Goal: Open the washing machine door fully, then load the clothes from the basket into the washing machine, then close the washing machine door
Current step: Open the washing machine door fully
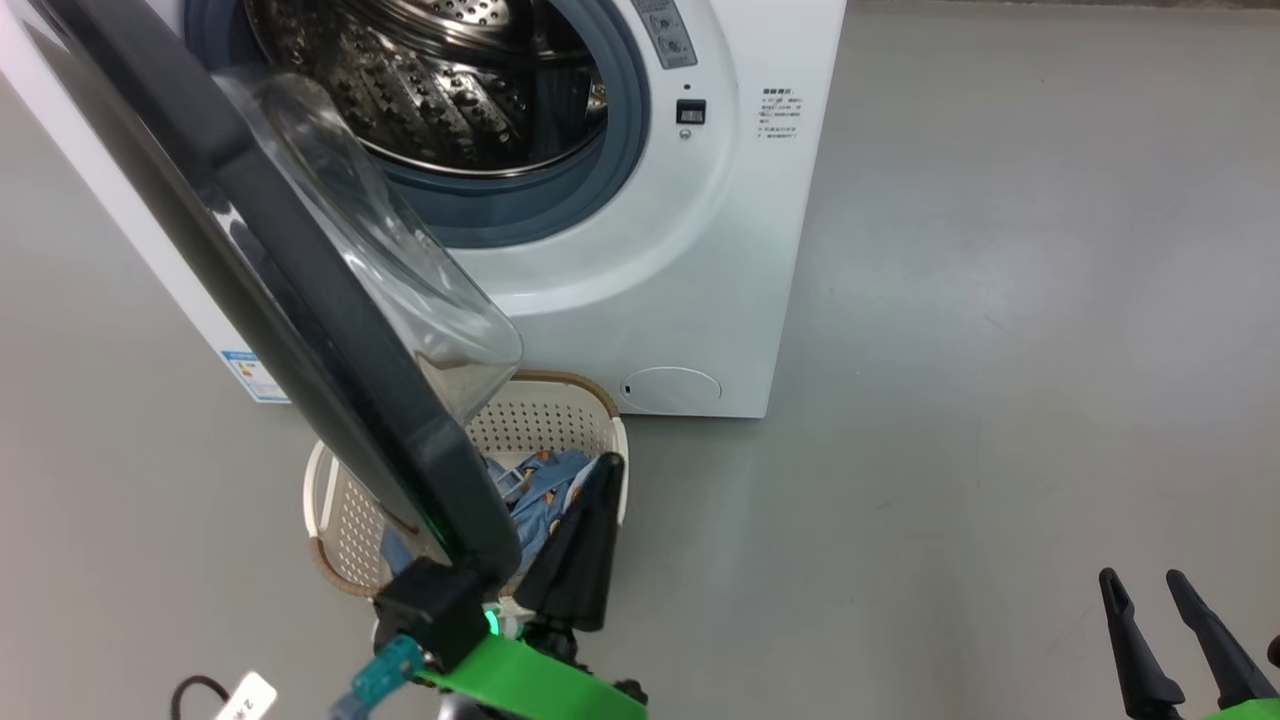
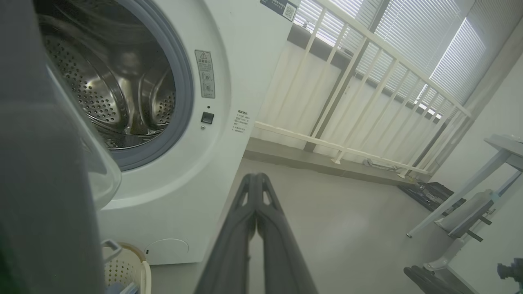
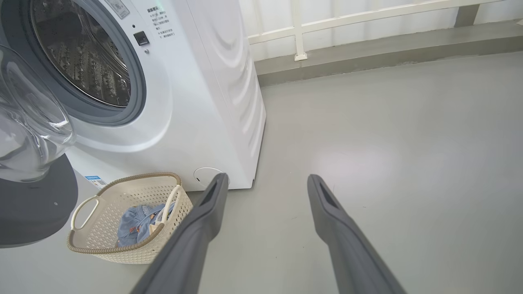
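Open washing machine door [image 1: 330,340] over basket [image 1: 545,420]

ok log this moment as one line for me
glossy black-rimmed round washing machine door: open | light-blue printed clothes: in cream perforated plastic basket | left gripper: shut, empty, beside door | right gripper: open, empty

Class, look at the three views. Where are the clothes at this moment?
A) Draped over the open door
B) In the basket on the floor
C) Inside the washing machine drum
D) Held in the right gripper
B: the light-blue clothes lie inside the basket, which stands on the floor in front of the machine, and the visible part of the drum is bare steel.
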Tool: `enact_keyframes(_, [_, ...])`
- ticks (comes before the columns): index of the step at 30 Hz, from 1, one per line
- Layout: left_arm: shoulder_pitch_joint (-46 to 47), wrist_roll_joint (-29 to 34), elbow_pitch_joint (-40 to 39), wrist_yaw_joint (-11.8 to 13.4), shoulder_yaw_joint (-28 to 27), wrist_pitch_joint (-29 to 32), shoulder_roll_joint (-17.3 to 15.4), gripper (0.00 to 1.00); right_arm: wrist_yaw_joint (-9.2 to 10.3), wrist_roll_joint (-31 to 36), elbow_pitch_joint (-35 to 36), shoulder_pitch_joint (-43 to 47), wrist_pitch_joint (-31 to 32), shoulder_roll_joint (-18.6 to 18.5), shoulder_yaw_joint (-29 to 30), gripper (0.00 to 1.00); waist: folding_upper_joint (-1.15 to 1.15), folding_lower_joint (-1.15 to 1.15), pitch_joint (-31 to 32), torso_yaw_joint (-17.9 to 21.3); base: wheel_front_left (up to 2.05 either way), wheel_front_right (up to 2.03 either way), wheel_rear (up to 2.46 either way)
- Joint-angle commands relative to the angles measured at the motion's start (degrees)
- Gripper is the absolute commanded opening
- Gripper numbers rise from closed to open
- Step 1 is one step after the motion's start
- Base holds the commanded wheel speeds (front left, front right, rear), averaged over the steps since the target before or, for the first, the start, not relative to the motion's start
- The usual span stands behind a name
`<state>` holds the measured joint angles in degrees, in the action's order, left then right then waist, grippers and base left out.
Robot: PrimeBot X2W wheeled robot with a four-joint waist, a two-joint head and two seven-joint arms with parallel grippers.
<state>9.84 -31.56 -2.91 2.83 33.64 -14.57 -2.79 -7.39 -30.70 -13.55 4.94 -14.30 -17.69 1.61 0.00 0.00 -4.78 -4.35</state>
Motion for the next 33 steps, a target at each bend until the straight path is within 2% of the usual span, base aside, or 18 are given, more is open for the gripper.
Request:
enact_keyframes(1, [2.6,-1.0,-0.4,0.4,-2.3,-0.4,-0.1,0.00,-0.10,0.9,1.5,-0.3,-0.7,-1.1,-0.5,1.00,0.00,0.00,-0.3,-0.1,0.00,0.00,0.00])
enact_keyframes(17, [3.9,-2.3,6.8,0.7,-7.9,-0.4,-0.1,0.00,-0.10,2.6,2.0,-0.8,-0.7,-0.5,0.2,1.00,0.00,0.00,-1.4,-0.8,0.00,0.00,0.00])
enact_keyframes(33, [0.8,-1.5,7.4,0.1,-12.2,-0.4,-0.1,0.00,-0.10,3.3,2.7,-0.6,-0.7,-0.8,0.6,1.00,0.00,0.00,-1.5,-3.9,0.00,0.00,0.00])
